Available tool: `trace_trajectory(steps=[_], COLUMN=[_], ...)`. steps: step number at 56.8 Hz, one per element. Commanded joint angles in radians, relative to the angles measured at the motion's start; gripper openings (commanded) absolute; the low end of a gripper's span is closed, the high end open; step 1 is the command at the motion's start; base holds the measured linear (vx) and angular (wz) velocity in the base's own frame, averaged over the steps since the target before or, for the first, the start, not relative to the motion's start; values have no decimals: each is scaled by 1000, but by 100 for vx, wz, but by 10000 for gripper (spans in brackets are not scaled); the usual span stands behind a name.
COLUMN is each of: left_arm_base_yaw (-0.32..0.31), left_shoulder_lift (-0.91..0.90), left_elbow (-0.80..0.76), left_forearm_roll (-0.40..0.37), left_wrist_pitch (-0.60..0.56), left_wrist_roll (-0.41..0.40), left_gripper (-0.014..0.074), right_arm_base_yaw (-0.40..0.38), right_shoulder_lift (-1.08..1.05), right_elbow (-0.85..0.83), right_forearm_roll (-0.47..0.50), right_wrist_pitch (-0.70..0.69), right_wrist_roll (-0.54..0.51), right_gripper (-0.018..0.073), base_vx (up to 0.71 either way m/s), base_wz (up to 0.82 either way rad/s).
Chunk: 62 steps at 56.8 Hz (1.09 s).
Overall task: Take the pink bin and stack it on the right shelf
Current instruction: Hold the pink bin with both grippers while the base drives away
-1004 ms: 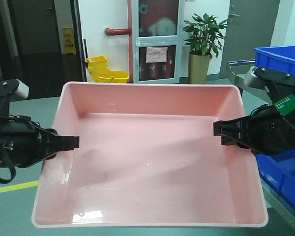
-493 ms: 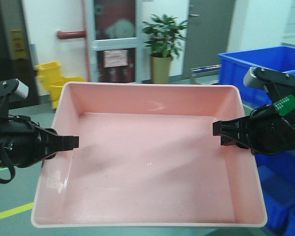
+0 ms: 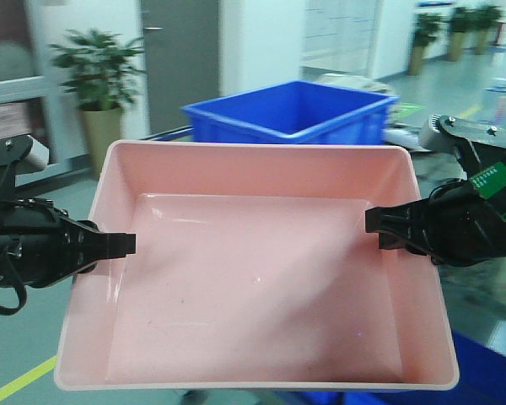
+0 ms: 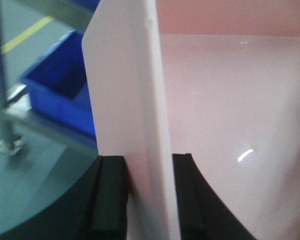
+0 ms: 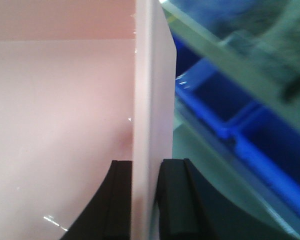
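Pale-pink plastic, 1 item: pink bin, shallow, wide and rectangular, with sloped walls and a rolled rim. The inside is seen to be smooth and bare. The bin is carried off the floor, roughly level, in the middle of the front view, and is gripped at both short sides by the 2 arms.

Left claw: black, clamped onto the bin's left side wall about halfway along it. In the left wrist view, 1 finger is set against the outer face of the wall and the other finger against the inner face, with the rim standing between them.

Right claw: black, clamped in the same way onto the right side wall. In the right wrist view, the inner finger and the outer finger are pressed to either face of the wall. A green tag is carried on this arm.

Surroundings, as recorded:
- 1 blue crate, large and open-topped, seen just beyond the bin's far rim; what it rests on is hidden.
- 1 potted plant and 1 grey door, far left.
- 1 yellow floor line, lower left.
- Lower blue crates, blurred, seen below and beside the bin in both wrist views.
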Motion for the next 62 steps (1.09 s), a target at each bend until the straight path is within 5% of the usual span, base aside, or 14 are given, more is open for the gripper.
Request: trace_trajectory(steps=[1,62], left_arm_base_yaw=[-21,-21], left_shoulder_lift=[-39,-39], left_elbow=[-39,-39], left_forearm_roll=[-105,-105], left_wrist_pitch=[-4,-6], left_wrist_roll=[5,5], left_gripper=[-1,-1], right_arm_base_yaw=[7,7], right_shoulder_lift=[-34,-34], right_elbow=[-36,-36], right_forearm_roll=[67,67], right_wrist_pitch=[-93,-92], right_wrist_roll=[-5,-5], right_gripper=[-8,-8], base_vx=[37,30], base_wz=[-83,-64])
